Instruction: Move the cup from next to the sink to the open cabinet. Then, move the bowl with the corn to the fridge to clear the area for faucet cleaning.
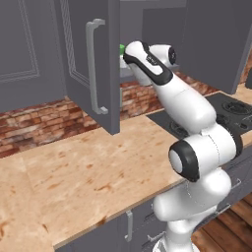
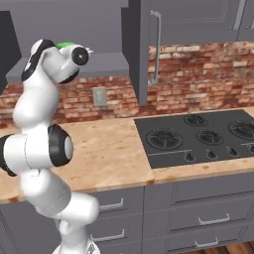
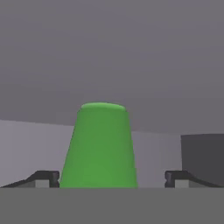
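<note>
Presently the claw (image 3: pixel 112 179) stands spread, its two dark fingertips (image 3: pixel 46 177) clear of the cup (image 3: pixel 101 146) on either side, gaps visible. The green cup sits between them, directly ahead of the claw, inside the cabinet (image 1: pixel 93 64). From the left base view, a green sliver shows beyond the open door.

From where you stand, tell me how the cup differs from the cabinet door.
The cup is bright green; the cabinet door is dark grey. The cup is a plain tapered tumbler with no handle; the door is a flat panelled slab with a long silver bar handle. The cup is far smaller than the door. Both belong to the same cabinet area: the cup sits inside, between the open gripper fingertips.
</note>
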Robot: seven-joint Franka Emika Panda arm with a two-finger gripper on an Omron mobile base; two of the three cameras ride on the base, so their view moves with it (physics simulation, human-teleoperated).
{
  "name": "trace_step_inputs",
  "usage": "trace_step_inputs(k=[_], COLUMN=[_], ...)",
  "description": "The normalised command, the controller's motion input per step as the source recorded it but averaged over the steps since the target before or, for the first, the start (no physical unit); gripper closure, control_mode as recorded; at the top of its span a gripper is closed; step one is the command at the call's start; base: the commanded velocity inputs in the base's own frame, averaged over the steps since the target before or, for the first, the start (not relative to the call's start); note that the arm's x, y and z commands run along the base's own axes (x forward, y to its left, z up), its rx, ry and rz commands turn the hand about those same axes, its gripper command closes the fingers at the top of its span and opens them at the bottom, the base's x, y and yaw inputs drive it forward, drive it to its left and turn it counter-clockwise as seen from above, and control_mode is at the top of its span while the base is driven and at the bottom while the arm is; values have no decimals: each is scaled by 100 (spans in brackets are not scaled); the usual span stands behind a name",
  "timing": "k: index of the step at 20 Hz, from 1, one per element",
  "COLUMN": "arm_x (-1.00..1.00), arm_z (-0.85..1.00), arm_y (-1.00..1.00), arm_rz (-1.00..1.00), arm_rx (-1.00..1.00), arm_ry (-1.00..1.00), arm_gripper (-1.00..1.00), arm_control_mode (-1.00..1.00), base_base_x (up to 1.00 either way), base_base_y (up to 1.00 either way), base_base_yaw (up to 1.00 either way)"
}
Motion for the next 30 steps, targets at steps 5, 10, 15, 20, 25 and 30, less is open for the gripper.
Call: trace_step_inputs(k=[5,10,15,20,25,30], arm_x=[-68,-100,-100,-100,-100,-60], arm_z=[28,-3,-55,-100,-93,-9], arm_y=[-17,-57,-68,-38,-39,-10], arm_rz=[-1,-10,-13,-4,-4,-18], arm_rx=[2,4,0,-8,-3,2], arm_ry=[-14,-1,8,11,0,-16], arm_gripper=[-100,-100,-100,-100,-100,-100], arm_control_mode=[-100,-100,-100,-100,-100,-100], base_base_x=[0,0,0,0,0,0], base_base_y=[0,0,0,0,0,0], base_base_yaw=[0,0,0,0,0,0])
